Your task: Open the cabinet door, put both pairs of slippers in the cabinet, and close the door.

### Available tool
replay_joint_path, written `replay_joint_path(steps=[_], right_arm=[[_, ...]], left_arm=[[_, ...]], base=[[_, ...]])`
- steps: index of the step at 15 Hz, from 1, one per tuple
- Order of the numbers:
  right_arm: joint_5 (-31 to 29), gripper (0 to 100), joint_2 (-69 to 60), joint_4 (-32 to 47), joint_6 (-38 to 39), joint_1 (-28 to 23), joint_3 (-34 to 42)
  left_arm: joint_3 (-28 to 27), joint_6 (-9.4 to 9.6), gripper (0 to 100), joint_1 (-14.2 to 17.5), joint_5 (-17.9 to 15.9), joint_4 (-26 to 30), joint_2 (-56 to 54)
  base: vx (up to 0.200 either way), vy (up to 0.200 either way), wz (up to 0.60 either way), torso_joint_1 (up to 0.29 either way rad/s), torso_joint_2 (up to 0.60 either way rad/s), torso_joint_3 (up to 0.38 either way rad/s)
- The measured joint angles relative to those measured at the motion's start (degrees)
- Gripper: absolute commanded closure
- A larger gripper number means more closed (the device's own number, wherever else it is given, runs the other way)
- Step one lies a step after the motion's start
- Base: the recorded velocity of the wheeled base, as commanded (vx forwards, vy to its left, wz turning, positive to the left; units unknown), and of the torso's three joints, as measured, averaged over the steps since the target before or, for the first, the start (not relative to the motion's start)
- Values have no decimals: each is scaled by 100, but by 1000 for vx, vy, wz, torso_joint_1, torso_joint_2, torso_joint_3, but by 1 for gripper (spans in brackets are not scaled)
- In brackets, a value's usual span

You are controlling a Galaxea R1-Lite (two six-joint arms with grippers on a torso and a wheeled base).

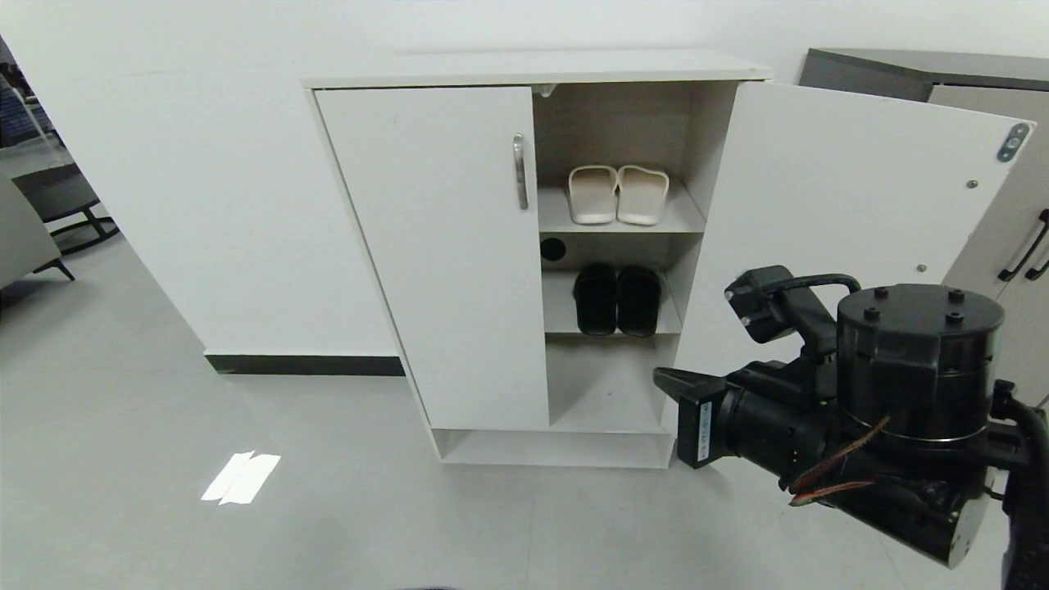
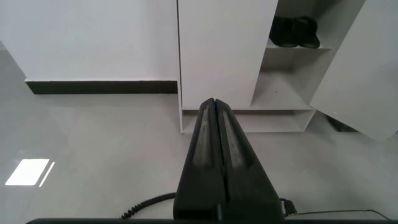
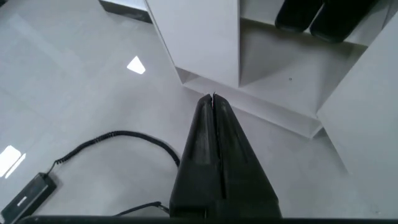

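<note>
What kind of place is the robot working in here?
Probably an office or lab room, not a home: a white shoe cabinet against a bare wall, grey office cabinets beside it, and a grey tiled floor with a chair at the edge.

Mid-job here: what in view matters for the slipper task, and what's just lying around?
Job:
white cabinet
its open right door
cream slippers on the upper shelf
black slippers on the shelf below
right pincer, shut

Lying about:
black cable on the floor
grey cabinet to the right
chair to the left
</note>
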Motion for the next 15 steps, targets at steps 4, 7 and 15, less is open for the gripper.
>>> replay_joint_path(steps=[4, 7, 15], right_arm=[[-5, 100, -6, -5, 0, -6, 0], [-9, 100, -6, 0, 2, -22, 0], [0, 100, -6, 0, 5, -32, -6]], left_arm=[[0, -2, 100, 2, 0, -11, 0], [0, -5, 100, 2, 0, -16, 0], [0, -2, 100, 2, 0, -11, 0]], base=[[0, 0, 0, 167, -530, -294], [0, 0, 0, 176, -470, -287], [0, 0, 0, 206, -485, -281]])
